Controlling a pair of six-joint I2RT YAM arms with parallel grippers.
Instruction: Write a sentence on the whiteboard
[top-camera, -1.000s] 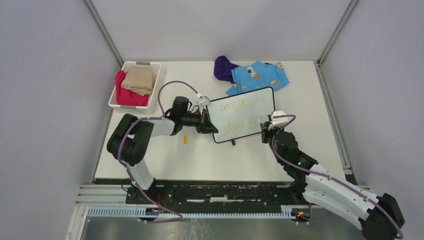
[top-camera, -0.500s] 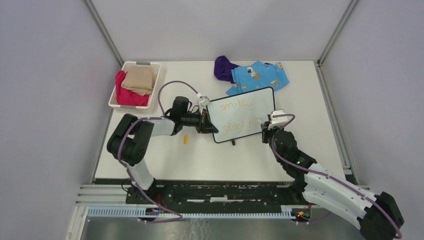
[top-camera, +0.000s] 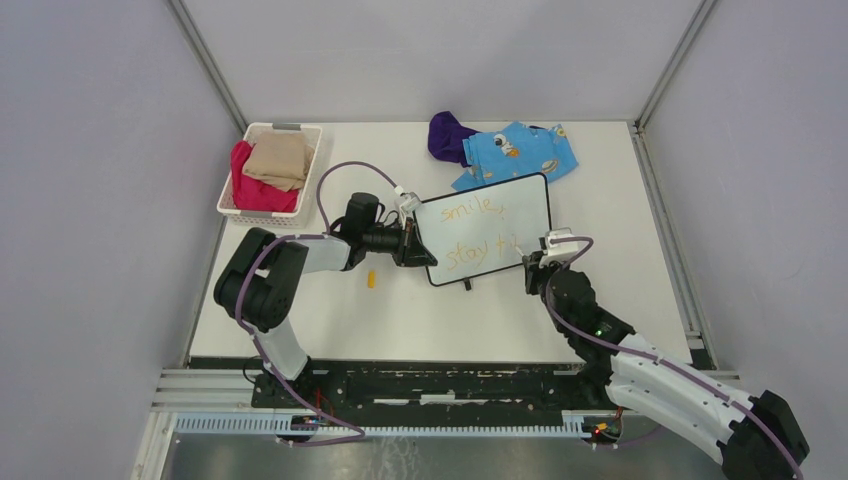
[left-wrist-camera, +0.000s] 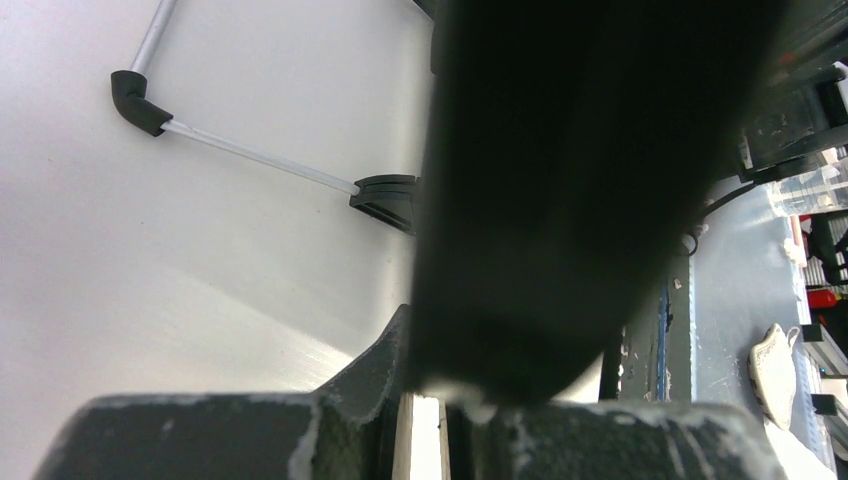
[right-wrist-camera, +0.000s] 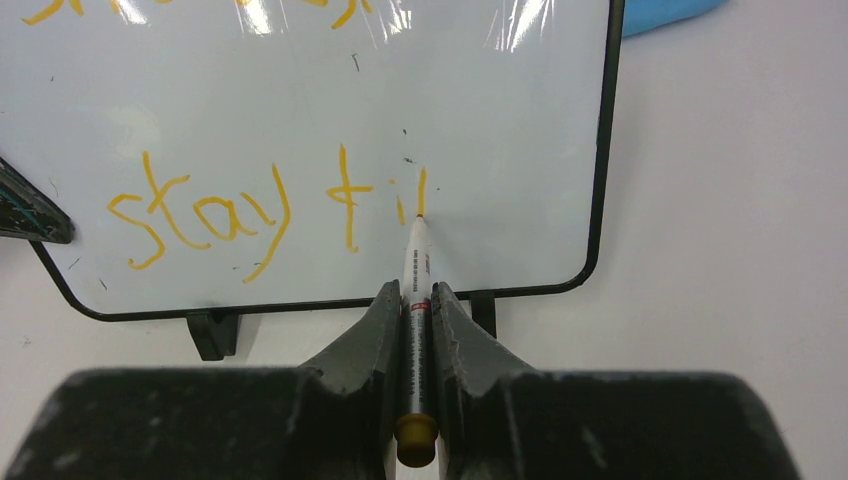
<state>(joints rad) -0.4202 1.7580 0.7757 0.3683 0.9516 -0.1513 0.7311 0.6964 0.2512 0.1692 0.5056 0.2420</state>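
The whiteboard (top-camera: 497, 225) stands tilted at mid-table, black-framed. The sentence (top-camera: 475, 232) is in orange: "smile," above "stay" and a few further strokes. My left gripper (top-camera: 418, 248) is shut on the whiteboard's left edge; in the left wrist view a thin white edge sits between the jaws of the left gripper (left-wrist-camera: 428, 425), and a dark blur hides most else. My right gripper (right-wrist-camera: 416, 295) is shut on a white marker (right-wrist-camera: 417, 262), whose orange tip touches the whiteboard (right-wrist-camera: 500, 120) just right of the sentence (right-wrist-camera: 200, 212). In the top view the right gripper (top-camera: 537, 270) sits at the board's lower right corner.
A white basket (top-camera: 228, 192) with red and tan cloth stands at the back left. A blue patterned cloth (top-camera: 520, 150) and a purple cloth (top-camera: 448, 135) lie behind the board. A small orange cap (top-camera: 371, 280) lies on the table below my left gripper. Black feet (right-wrist-camera: 212, 335) stick out under the board.
My right gripper has drawn the marker downward, toward the board's near edge, adding a short orange stroke. The left gripper and the board have not moved.
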